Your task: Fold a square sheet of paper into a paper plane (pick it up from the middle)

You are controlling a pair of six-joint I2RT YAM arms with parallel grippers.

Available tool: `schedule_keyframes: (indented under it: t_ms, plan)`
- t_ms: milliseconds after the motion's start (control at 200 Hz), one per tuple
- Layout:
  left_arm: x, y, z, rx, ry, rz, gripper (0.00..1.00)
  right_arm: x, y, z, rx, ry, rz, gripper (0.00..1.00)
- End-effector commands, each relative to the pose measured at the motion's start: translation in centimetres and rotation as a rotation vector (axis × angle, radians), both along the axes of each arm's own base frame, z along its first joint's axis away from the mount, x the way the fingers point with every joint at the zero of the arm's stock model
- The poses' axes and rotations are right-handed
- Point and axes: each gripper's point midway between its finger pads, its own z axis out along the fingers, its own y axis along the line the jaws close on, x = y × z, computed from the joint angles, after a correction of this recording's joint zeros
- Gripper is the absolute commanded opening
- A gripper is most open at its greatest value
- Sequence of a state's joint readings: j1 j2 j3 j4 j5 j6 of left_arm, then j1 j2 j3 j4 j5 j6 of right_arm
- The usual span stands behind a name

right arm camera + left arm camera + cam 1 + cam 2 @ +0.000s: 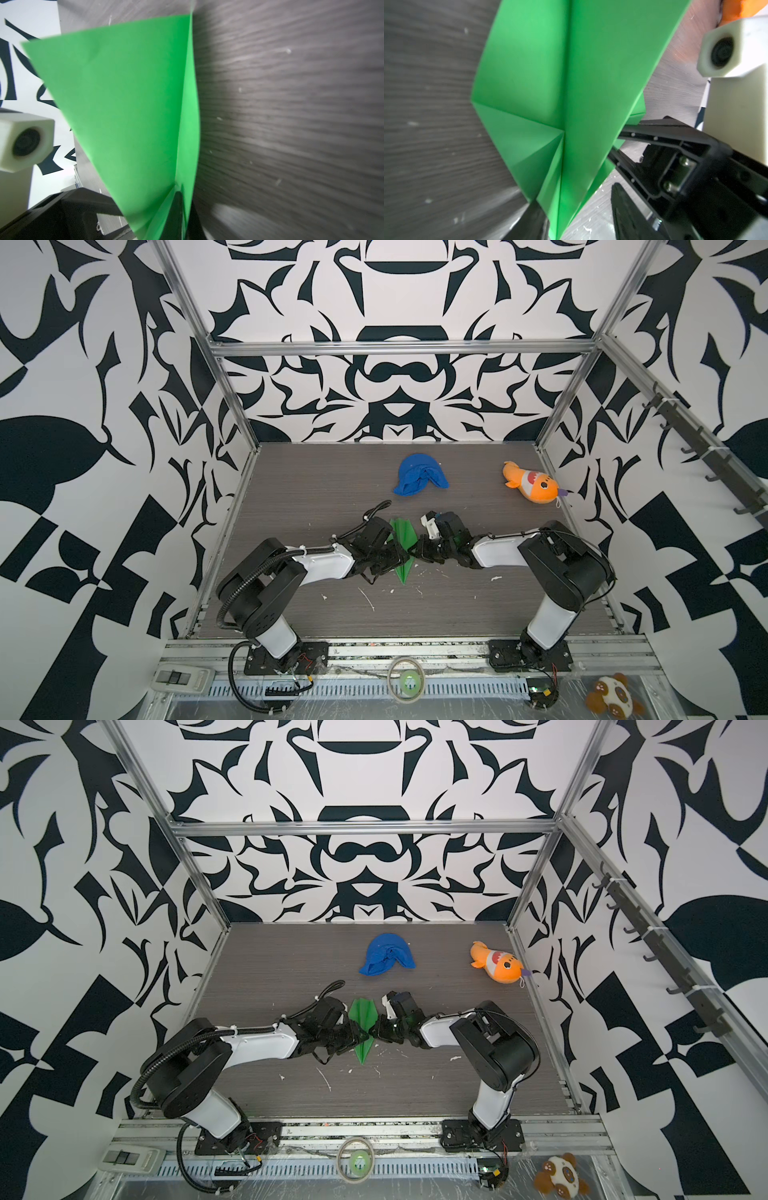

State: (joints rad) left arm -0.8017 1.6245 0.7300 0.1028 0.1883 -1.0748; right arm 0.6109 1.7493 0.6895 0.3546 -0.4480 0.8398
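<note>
The square sheet of paper is folded into a bright green paper plane, a narrow dart with a centre ridge, at the middle of the table with its nose toward the front edge. My left gripper reaches it from the left. In the left wrist view its jaws stand apart around the plane's narrow end, one finger against the paper. My right gripper comes from the right. It is shut on a flap of the plane beside the ridge.
A blue cloth lump lies behind the arms and an orange plush fish at the back right by the frame. White scraps dot the dark table. A tape roll and a plush toy sit below the front rail.
</note>
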Motion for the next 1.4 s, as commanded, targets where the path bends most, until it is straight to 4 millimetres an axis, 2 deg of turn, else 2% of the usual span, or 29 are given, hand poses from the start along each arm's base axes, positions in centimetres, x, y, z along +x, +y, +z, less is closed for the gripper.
schedule_keyframes:
  t_ms: [0, 295, 645, 975, 1105, 1220, 1395]
  plan:
    - [0.2, 0.2, -0.3, 0.078, -0.018, -0.010, 0.48, 0.6, 1.1, 1.7, 0.069, -0.042, 0.021, 0.10]
    - [0.3, 0.8, -0.8, 0.150, -0.019, -0.007, 0.44, 0.5, 1.4, 2.5, 0.098, -0.047, 0.032, 0.16]
    - [0.8, 0.9, -1.0, 0.188, -0.023, 0.002, 0.24, 0.4, 1.5, 2.7, 0.106, -0.047, 0.037, 0.18]
    - [1.5, 0.6, -1.4, 0.210, -0.015, 0.020, 0.17, 0.6, 1.4, 2.5, 0.103, -0.039, 0.021, 0.18]
    - [1.6, 0.6, -1.3, 0.226, -0.013, 0.013, 0.10, 0.9, 0.9, 3.0, 0.106, -0.052, -0.004, 0.18]
    - [1.4, 1.8, -0.6, 0.300, -0.019, 0.000, 0.05, 1.4, -0.3, 3.8, 0.089, -0.084, -0.046, 0.20]
    - [0.3, 6.2, 0.9, 0.520, -0.025, -0.039, 0.05, 1.6, -2.7, 4.5, -0.020, -0.144, -0.094, 0.22]
